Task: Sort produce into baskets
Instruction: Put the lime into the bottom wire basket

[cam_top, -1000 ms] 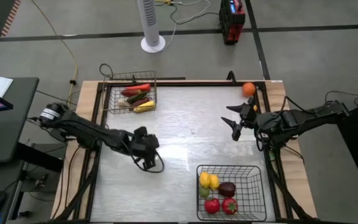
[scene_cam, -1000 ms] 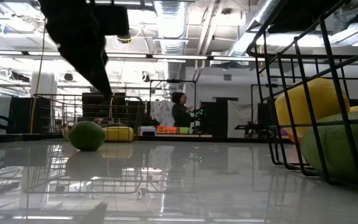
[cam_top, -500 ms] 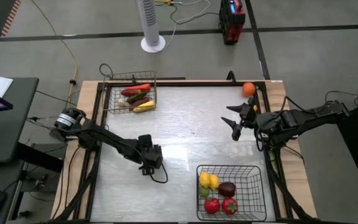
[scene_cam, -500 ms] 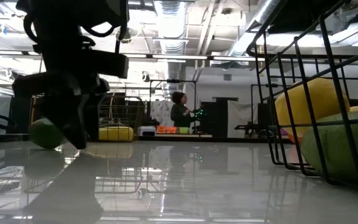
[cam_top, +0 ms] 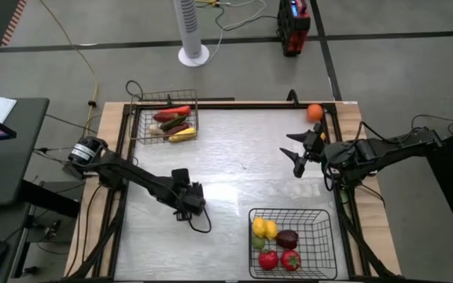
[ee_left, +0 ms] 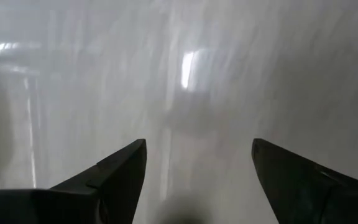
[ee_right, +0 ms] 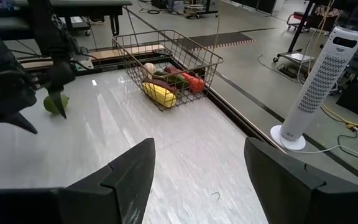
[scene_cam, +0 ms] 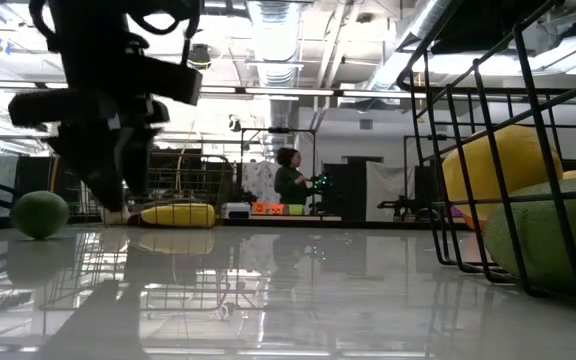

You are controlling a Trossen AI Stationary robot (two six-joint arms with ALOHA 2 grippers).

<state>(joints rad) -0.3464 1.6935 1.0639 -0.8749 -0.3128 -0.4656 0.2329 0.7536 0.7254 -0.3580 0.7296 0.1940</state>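
Note:
A round green piece of produce [scene_cam: 40,213] rests on the white table, just beside my left gripper [scene_cam: 118,205] on the side toward the table's left edge. It also shows in the right wrist view as the green piece [ee_right: 56,103]. In the high view my left arm hides it. My left gripper [ee_left: 197,146] points steeply down, low over the table's middle, open with only bare table between its fingers. My right gripper [cam_top: 299,155] hangs open above the table's right side. An orange [cam_top: 314,112] lies at the far right corner.
The grey wire basket [cam_top: 166,118] at the far left holds long red, dark green and yellow pieces. The black wire basket [cam_top: 291,242] at the near right holds yellow, maroon, red and green pieces. A person stands in the room beyond the table.
My left gripper has come down toward the table and a little toward its near edge, tipping more steeply downward. The green piece has rolled along the table toward the left edge, out from under the gripper.

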